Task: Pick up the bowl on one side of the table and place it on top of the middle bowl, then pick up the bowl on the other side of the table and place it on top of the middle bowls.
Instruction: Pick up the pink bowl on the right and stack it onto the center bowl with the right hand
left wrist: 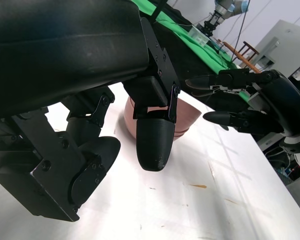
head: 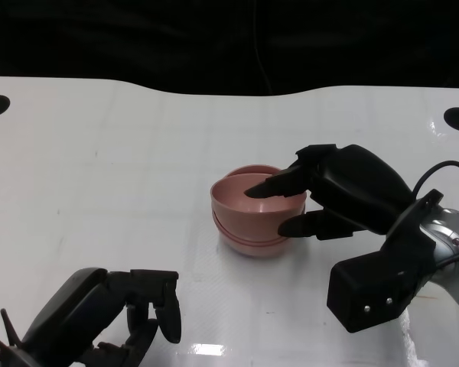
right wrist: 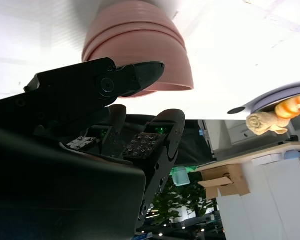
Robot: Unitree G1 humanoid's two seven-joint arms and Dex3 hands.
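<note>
Left robot hand [head: 107, 317] cut by the head view's lower edge.

No legible text or labels.

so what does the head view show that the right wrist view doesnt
Only the head view shows the left robot hand near the table's front edge holding nothing, the open top of the pink bowl stack, and two dark holes at the table's far corners. Only the right wrist view, which is upside down, shows the room beyond: a cardboard box, plants and a rolled towel. Both show the stacked bowls and the right robot hand at the stack's rim.
</note>
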